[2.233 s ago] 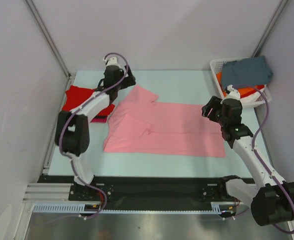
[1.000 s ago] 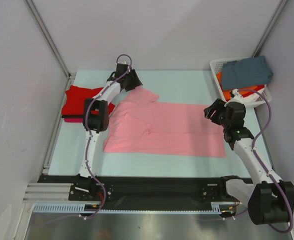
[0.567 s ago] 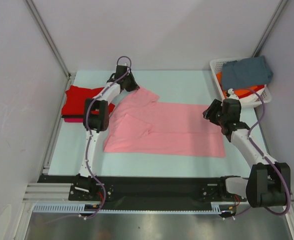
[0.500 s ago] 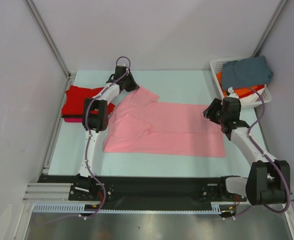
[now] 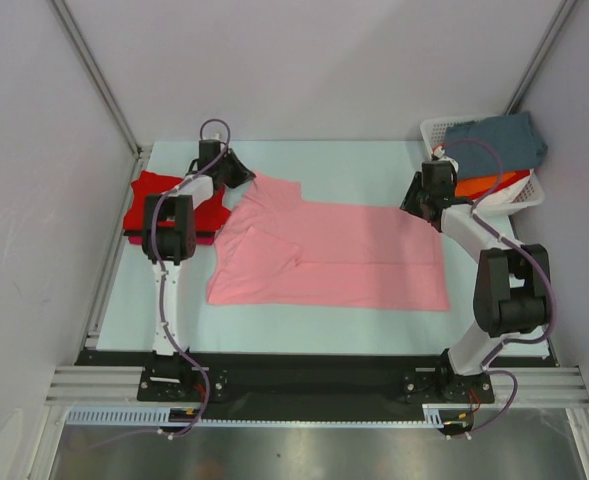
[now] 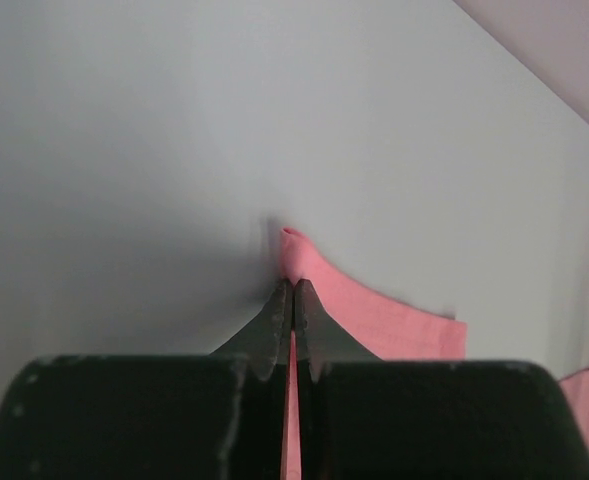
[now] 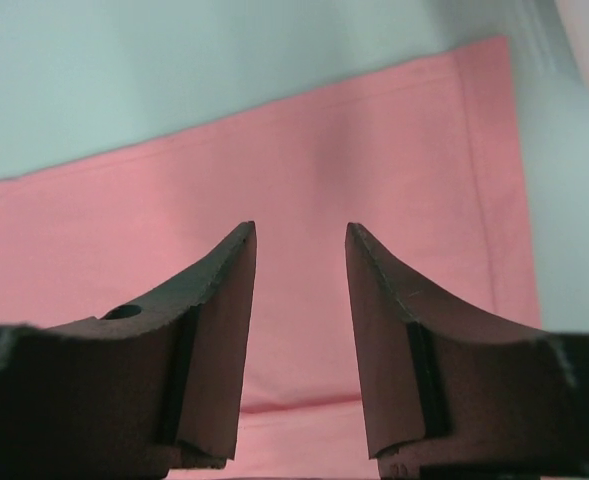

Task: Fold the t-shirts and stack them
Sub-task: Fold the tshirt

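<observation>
A light pink t-shirt (image 5: 344, 255) lies spread flat in the middle of the table. My left gripper (image 5: 246, 177) is at its far left sleeve corner and is shut on the pink cloth (image 6: 374, 315), which shows between the closed jaws (image 6: 292, 290). At the shirt's far right corner my right gripper (image 5: 410, 206) hangs open over the pink fabric (image 7: 274, 150); nothing sits between its fingers (image 7: 299, 235). A folded red t-shirt (image 5: 159, 200) lies at the left edge of the table.
A white slotted basket (image 5: 436, 128) stands at the back right, holding a slate grey-blue shirt (image 5: 494, 142) over an orange one (image 5: 486, 184). Grey walls enclose the table on the left, back and right. Both arms reach far from their bases.
My left gripper shut on the sleeve corner and drew it left, toward the red shirt. The right arm swung back to the shirt's far right corner, its jaws narrowing.
</observation>
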Controlling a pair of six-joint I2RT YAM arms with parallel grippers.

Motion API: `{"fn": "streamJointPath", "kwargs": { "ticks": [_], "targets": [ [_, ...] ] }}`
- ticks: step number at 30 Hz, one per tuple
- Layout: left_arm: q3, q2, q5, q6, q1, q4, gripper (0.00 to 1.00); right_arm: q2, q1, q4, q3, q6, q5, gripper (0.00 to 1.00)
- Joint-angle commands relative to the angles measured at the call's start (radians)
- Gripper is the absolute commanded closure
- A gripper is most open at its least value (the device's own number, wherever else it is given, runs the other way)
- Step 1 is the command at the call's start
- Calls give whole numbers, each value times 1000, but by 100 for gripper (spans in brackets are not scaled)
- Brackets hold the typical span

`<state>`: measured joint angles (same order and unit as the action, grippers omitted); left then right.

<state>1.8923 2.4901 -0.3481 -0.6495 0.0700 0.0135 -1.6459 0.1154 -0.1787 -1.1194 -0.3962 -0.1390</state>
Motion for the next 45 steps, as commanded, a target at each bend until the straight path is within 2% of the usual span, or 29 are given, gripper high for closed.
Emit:
{"fn": "streamJointPath", "kwargs": {
  "ticks": [1, 6, 14, 15, 32, 39, 45],
  "targets": [
    [-30, -45, 11, -5, -24, -9, 100, -66, -11, -59, -100, 37, -108, 54],
    [-150, -102, 11, -65, -61, -148, 100, -159, -20, -82, -178, 48, -158, 53],
    [-162, -97, -26, -87, -67, -158, 100, -353, -37, -149, -380, 71, -197, 52],
    [-168, -111, -23, -87, -93, -158, 100, -365, -40, -157, -391, 72, -201, 52],
    [-265, -188, 24, -78, -139, -171, 100, -526, -51, -222, -602, 92, -195, 50],
    [-323, -223, 49, -88, -151, -213, 100, -566, -49, -229, -628, 97, -200, 50],
    [-309, -203, 17, -98, -153, -218, 100, -607, -49, -243, -648, 102, -243, 51]
  ]
}}
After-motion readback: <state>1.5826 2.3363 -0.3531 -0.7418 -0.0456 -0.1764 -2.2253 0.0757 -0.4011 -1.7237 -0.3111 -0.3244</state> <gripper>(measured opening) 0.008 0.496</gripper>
